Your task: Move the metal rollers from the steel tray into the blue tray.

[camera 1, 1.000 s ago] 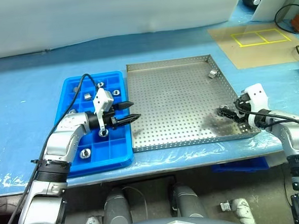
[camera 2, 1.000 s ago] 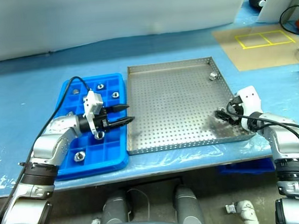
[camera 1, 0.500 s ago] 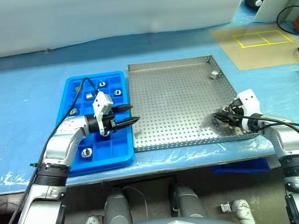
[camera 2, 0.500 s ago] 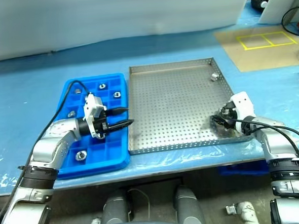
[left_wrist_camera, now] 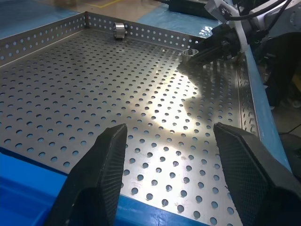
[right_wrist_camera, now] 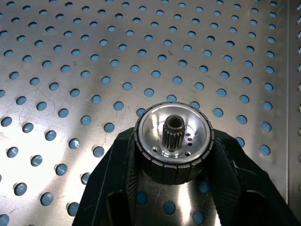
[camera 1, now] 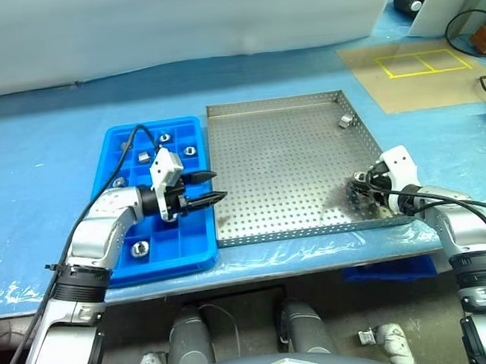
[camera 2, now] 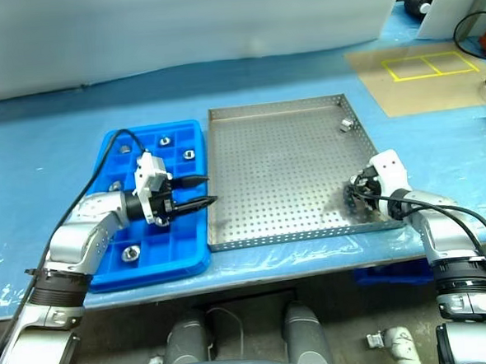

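Steel roller [right_wrist_camera: 174,141] sits clenched in the right gripper [right_wrist_camera: 175,155] fingers at four o'clock of the steel tray [camera 1: 282,138]. Lift it straight up, clearing the rim, before crossing to the blue tray [camera 1: 117,148] at nine o'clock; the left gripper [left_wrist_camera: 169,155] hangs released.

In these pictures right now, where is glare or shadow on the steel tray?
Left wrist view: a bright glare patch on the steel tray. Right wrist view: soft reflections around the roller held by the right gripper. Left eye view: a dark shadow beside that gripper.
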Robot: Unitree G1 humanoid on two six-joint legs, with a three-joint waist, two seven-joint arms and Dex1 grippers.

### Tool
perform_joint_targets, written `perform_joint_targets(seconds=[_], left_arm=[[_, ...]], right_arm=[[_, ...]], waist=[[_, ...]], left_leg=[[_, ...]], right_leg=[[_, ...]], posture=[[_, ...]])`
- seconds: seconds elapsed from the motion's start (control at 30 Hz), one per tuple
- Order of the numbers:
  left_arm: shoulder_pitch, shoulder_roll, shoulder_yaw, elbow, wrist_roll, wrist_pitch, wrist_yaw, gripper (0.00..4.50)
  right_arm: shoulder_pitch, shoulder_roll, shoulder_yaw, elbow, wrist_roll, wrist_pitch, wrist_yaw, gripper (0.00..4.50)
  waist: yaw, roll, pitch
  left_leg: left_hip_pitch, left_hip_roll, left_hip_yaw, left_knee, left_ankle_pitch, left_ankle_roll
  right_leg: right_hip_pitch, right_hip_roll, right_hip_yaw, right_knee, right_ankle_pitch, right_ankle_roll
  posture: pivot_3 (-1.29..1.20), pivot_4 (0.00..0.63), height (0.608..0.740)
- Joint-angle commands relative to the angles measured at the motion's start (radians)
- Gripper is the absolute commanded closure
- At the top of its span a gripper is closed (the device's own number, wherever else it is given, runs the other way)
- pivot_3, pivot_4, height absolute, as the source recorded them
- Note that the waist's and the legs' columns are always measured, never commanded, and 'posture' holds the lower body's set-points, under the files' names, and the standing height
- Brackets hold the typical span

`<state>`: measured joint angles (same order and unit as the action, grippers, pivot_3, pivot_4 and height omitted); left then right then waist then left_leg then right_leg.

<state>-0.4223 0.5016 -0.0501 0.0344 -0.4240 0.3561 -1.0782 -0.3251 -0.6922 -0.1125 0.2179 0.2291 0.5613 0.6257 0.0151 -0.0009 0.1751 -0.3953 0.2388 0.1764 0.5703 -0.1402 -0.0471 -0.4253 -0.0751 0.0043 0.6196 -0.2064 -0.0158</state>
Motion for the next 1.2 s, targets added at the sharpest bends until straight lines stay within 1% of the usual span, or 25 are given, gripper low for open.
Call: perform_joint_targets(seconds=[0.03,0.1,0.27,0.37,0.4,0.43,0.6,0.7,0.9,1.0,1.2], left_arm=[[-0.018,0.003,0.007,-0.019,-0.008,-0.015,-0.009,1.41],[-0.026,0.017,0.007,-0.035,-0.001,-0.028,-0.021,1.41],[-0.065,0.046,0.045,-0.043,-0.031,-0.009,-0.031,1.41],[-0.062,0.121,0.074,-0.053,-0.029,-0.009,-0.061,1.41],[-0.057,0.145,0.089,-0.061,-0.036,-0.001,-0.066,1.41],[-0.055,0.16,0.097,-0.066,-0.043,0.004,-0.068,1.41],[0.01,0.251,0.172,-0.128,-0.078,0.046,-0.07,1.41],[0.059,0.289,0.217,-0.171,-0.095,0.072,-0.053,1.41],[0.169,0.333,0.313,-0.288,-0.14,0.133,0.001,1.41],[0.269,0.348,0.394,-0.37,-0.164,0.169,0.04,1.41],[0.396,0.342,0.495,-0.478,-0.205,0.217,0.104,1.41]], right_arm=[[-0.023,-0.003,0.004,0.005,-0.04,0.0,-0.038,2.87],[-0.05,0.004,0.019,-0.019,-0.034,0.012,-0.026,2.87],[-0.101,0.023,0.064,-0.104,-0.028,0.027,0.013,2.87],[-0.161,0.052,0.109,-0.197,0.01,0.052,0.074,2.87],[-0.181,0.063,0.126,-0.217,0.016,0.054,0.093,2.87],[-0.193,0.069,0.136,-0.227,0.018,0.057,0.105,2.87],[-0.282,0.132,0.228,-0.245,0.048,0.055,0.211,2.87],[-0.334,0.186,0.291,-0.217,0.055,0.037,0.283,2.87],[-0.433,0.301,0.405,-0.091,0.023,-0.043,0.393,2.87],[-0.45,0.346,0.469,-0.012,-0.011,-0.115,0.452,2.87],[-0.504,0.422,0.487,0.105,-0.036,-0.188,0.504,2.87]], waist=[[-0.001,0.0,0.0],[-0.002,0.0,0.0],[-0.01,0.0,0.0],[-0.02,0.0,0.0],[-0.022,0.0,0.0],[-0.022,0.0,0.0],[-0.004,0.0,0.0],[0.008,0.0,0.0],[0.04,0.0,0.001],[0.058,-0.001,0.001],[0.087,-0.001,0.001]], left_leg=[[0.0,0.0,0.0,0.0,0.0,0.0],[0.0,0.0,0.0,0.0,0.0,0.0],[0.0,0.001,0.0,0.0,0.0,0.0],[0.0,0.0,0.0,-0.003,0.001,-0.001],[0.0,0.0,0.0,-0.005,0.001,-0.002],[-0.001,0.001,0.0,-0.007,0.002,-0.003],[-0.007,0.001,0.0,-0.01,0.001,-0.002],[-0.008,0.001,0.0,-0.01,0.001,-0.002],[-0.007,0.002,-0.001,-0.009,0.002,-0.004],[-0.007,0.002,-0.001,-0.009,0.003,-0.005],[-0.009,0.002,-0.003,-0.009,0.003,-0.005]], right_leg=[[0.0,0.0,0.0,0.0,-0.001,0.001],[0.0,0.0,0.0,0.0,-0.002,0.004],[-0.003,0.001,0.0,0.0,-0.002,0.004],[-0.007,0.001,0.001,0.003,-0.002,0.003],[-0.009,0.002,0.0,0.003,0.001,-0.001],[-0.011,0.002,0.001,0.003,0.002,-0.002],[-0.013,0.002,-0.002,-0.001,0.001,-0.004],[-0.014,0.002,-0.003,-0.002,0.001,-0.004],[-0.014,0.001,-0.003,0.003,0.001,-0.005],[-0.014,0.001,-0.004,0.003,0.001,-0.005],[-0.014,0.001,-0.005,0.003,0.001,-0.005]], posture=[[-0.26,0.15,0.74],[-0.26,0.15,0.74],[-0.24,0.15,0.74],[-0.21,0.15,0.74],[-0.2,0.15,0.74],[-0.19,0.15,0.74],[-0.11,0.15,0.74],[-0.06,0.15,0.74],[0.06,0.15,0.74],[0.11,0.15,0.74],[0.21,0.15,0.74]])
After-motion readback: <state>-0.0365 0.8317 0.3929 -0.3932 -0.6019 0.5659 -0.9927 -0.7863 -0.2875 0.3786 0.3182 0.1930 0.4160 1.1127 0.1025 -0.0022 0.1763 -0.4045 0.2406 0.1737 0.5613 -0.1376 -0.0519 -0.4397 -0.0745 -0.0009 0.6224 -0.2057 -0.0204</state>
